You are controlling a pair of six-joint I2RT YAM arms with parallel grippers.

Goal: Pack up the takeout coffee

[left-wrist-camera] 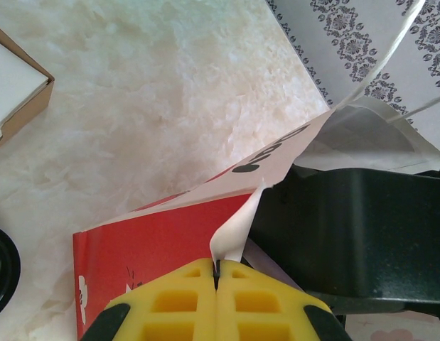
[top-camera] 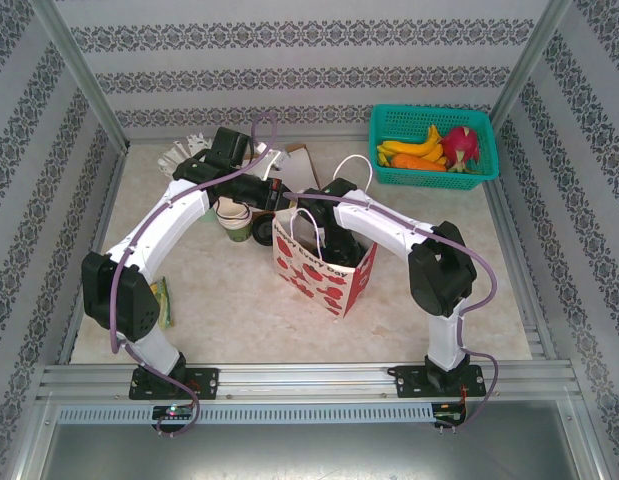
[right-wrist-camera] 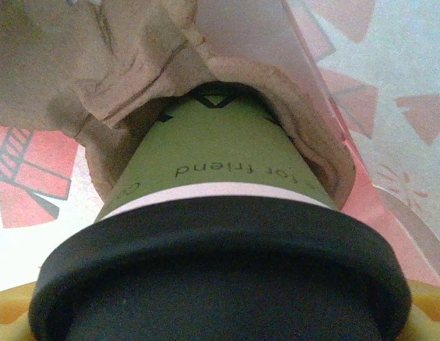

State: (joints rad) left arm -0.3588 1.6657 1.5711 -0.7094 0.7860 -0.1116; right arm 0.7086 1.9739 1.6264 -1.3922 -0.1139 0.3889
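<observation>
The takeout coffee (right-wrist-camera: 218, 145), a green cup with a black lid (right-wrist-camera: 220, 277), fills the right wrist view. Its base is down in a brown pulp holder (right-wrist-camera: 134, 78) inside the heart-printed paper bag (top-camera: 329, 275). My right gripper (right-wrist-camera: 220, 316) is gripping the lid, with a yellow fingertip (right-wrist-camera: 5, 307) showing at each lower corner. From above, the right gripper (top-camera: 321, 238) reaches down into the bag's mouth. My left gripper (left-wrist-camera: 218, 275) is shut on the white top edge of the bag (left-wrist-camera: 237, 227), at the bag's upper left corner (top-camera: 281, 212).
A teal basket (top-camera: 389, 170) of fruit stands at the back right. Stacked lidless cups (top-camera: 233, 218) sit just left of the bag. A cardboard box (left-wrist-camera: 17, 92) and white sticks (top-camera: 179, 155) lie behind them. A green packet (top-camera: 165, 300) lies near the left arm.
</observation>
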